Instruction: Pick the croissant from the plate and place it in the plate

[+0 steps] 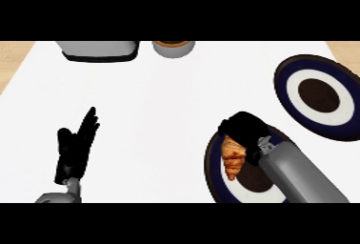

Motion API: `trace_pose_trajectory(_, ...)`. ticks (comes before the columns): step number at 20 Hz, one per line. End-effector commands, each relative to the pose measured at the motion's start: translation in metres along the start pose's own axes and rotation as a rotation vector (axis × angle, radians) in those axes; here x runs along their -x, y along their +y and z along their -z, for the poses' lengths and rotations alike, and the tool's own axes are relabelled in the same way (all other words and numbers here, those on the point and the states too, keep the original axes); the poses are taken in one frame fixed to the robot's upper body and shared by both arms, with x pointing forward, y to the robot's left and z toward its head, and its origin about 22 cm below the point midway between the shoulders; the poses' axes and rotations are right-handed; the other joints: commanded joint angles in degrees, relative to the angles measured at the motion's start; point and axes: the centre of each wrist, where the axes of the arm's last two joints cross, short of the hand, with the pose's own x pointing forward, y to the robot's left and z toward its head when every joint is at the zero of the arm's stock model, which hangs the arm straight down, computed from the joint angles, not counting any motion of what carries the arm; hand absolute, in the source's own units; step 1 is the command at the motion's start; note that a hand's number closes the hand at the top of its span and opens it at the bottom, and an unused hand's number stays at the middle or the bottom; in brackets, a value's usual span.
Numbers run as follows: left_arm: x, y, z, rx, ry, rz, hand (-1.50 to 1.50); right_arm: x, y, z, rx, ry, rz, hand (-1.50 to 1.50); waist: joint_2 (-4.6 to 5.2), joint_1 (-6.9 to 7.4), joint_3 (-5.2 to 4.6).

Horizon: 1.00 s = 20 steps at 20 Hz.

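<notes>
Curling our right hand point(243, 127) round the croissant point(233, 159) on the near plate point(213, 164), we should lift straight up, then carry it to the far plate point(320, 95) beyond, while our left hand point(76, 147) rests open.

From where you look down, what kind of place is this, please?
Probably a kitchen counter set for food. On the white counter top a croissant lies on a dark-rimmed plate, a second such plate sits beyond it, and a grey appliance stands at the far edge.
</notes>
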Motion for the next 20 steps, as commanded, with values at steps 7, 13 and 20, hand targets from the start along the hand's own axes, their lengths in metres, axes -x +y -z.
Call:
trace_pose_trajectory(7,0.0,0.001,0.001,-0.016,-0.008,0.002,0.0,0.001,0.005,-0.001,0.173,0.028,-0.056,1.5,0.15,-0.33,0.06)
trace_pose_trajectory(13,0.003,0.004,-0.003,-0.023,0.006,-0.002,0.0,0.056,0.024,-0.036,0.533,0.036,0.081,1.5,0.14,-0.97,0.18)
trace_pose_trajectory(20,0.007,0.003,-0.002,-0.018,0.003,0.002,0.0,0.093,0.054,-0.1,0.835,-0.029,0.176,1.5,-0.03,-1.66,0.1)
